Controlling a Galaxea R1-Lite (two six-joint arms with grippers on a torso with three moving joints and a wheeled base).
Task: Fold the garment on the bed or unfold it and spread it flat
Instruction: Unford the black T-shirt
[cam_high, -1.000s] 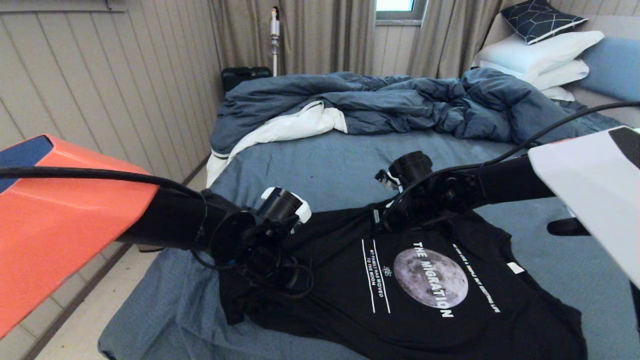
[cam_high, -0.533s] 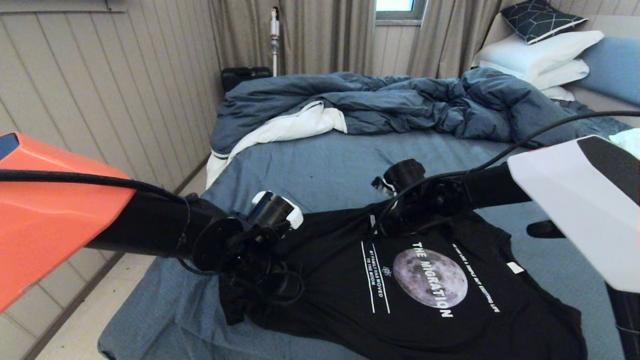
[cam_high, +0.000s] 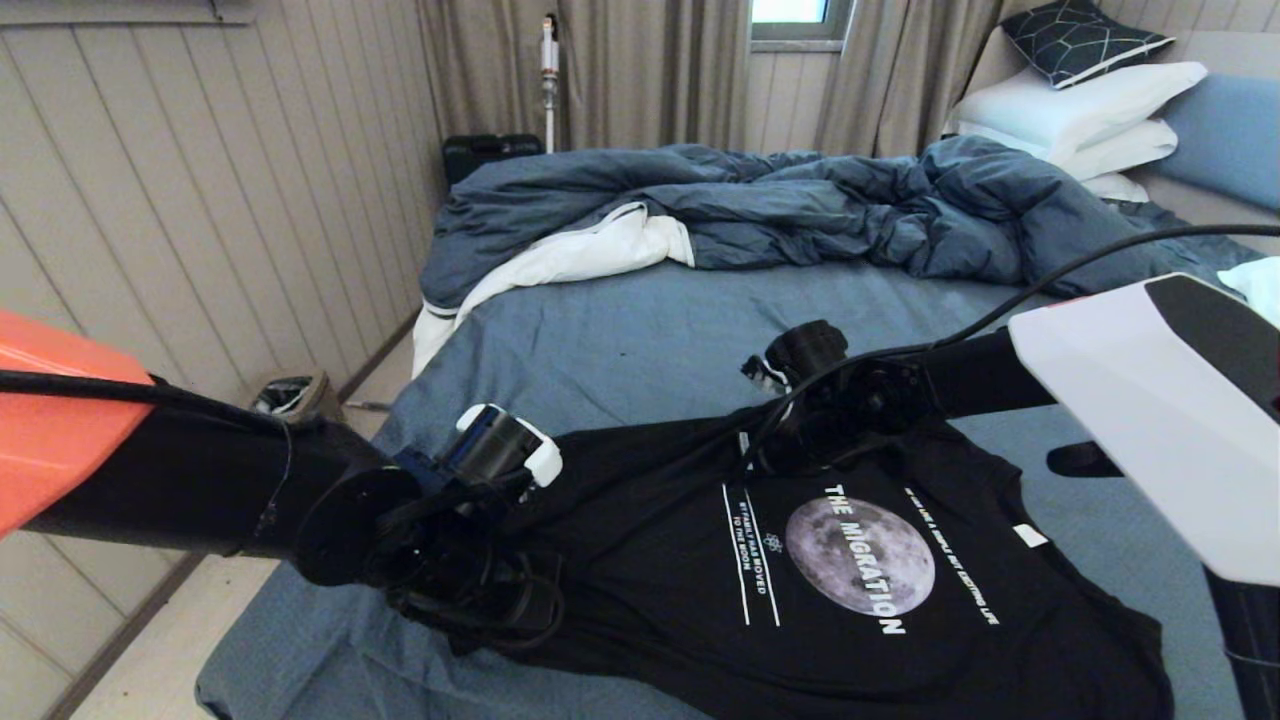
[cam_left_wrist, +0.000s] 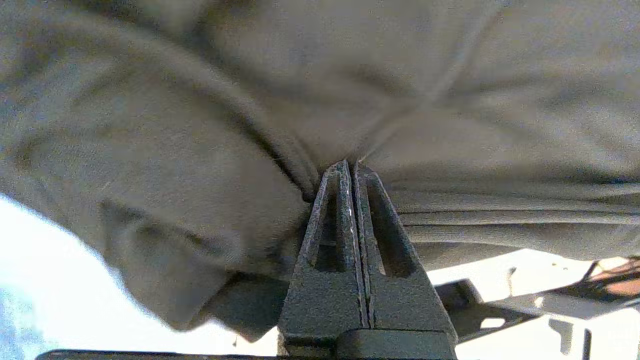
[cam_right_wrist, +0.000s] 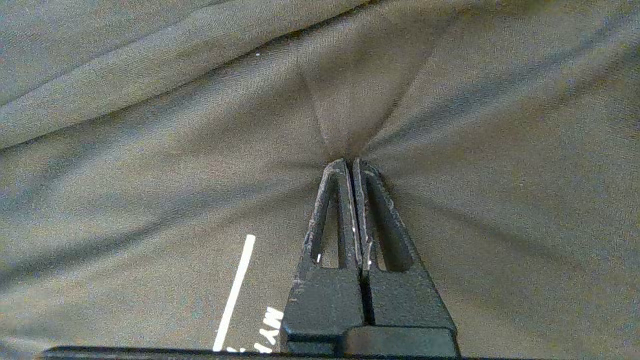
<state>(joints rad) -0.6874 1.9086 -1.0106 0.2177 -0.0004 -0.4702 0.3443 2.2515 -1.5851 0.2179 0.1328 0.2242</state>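
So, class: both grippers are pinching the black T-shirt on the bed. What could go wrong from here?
1. The left gripper holds only a thin pinch of the garment; it might slip.
2. The right gripper shows taut creases; pulling apart could overstretch the cloth.
3. The bed sheet may drag along.

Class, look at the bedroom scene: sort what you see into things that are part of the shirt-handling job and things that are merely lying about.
Part of the job:
- black short-sleeved T-shirt with grey moon print
- wide bed with blue-grey sheet
- left gripper, shut on the shirt
- right gripper, shut on the shirt

Just lying about:
- rumpled dark blue duvet
- white pillows
- patterned navy cushion
- beige curtains
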